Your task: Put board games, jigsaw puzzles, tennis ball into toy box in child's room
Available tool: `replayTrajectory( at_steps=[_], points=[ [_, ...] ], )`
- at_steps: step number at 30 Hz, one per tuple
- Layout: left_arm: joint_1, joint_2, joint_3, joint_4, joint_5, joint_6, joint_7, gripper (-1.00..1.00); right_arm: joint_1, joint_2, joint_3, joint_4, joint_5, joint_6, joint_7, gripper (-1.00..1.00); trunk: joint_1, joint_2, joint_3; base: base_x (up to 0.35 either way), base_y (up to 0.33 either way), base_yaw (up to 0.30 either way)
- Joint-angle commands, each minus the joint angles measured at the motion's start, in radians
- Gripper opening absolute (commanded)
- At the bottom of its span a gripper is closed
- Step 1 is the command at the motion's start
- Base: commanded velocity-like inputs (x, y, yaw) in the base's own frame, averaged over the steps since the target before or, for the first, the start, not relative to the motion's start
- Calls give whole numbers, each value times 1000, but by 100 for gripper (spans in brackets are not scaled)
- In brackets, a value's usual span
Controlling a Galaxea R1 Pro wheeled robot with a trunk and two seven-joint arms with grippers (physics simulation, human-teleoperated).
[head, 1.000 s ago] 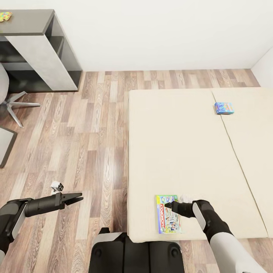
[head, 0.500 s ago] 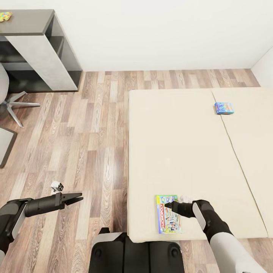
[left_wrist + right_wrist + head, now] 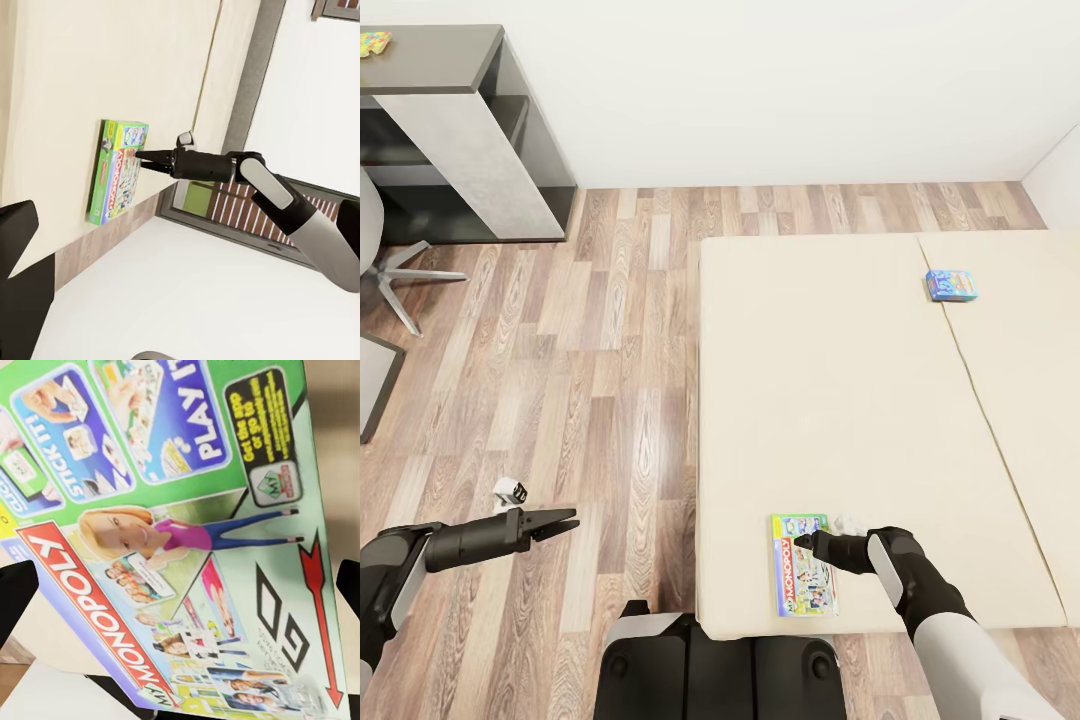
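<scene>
Because the Monopoly box (image 3: 802, 565) lies flat near the bed's (image 3: 840, 400) near edge, by its front-left corner, the right gripper (image 3: 807, 543) comes at it from above, pointing down, its tip over the box's upper half. From the left wrist view its fingers look drawn nearly to a point above the lid, and whether they touch it I cannot tell; they have hold of nothing. The right wrist view looks straight down on the box (image 3: 187, 547), the dark finger edges showing at either side, so the box lies under the fingers, not between them. The blue game (image 3: 950, 285) rests well apart, toward the bed's far right. The left gripper (image 3: 565, 520) hangs over the floor (image 3: 560, 380), fingers slightly parted and empty, probably kept clear.
</scene>
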Motion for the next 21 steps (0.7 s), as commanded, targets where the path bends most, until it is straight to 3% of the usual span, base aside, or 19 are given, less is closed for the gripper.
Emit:
replayTrajectory(
  at_steps=[1,21],
  points=[
    [0,0,0,0,-1,11,-4,100,0,0,-3,-1,-6,6,0,100,0,-1,-1,0,0,0],
    [0,1,0,0,-1,11,-4,100,0,0,-3,-1,-6,7,0,100,0,-1,-1,0,11,0]
  ],
)
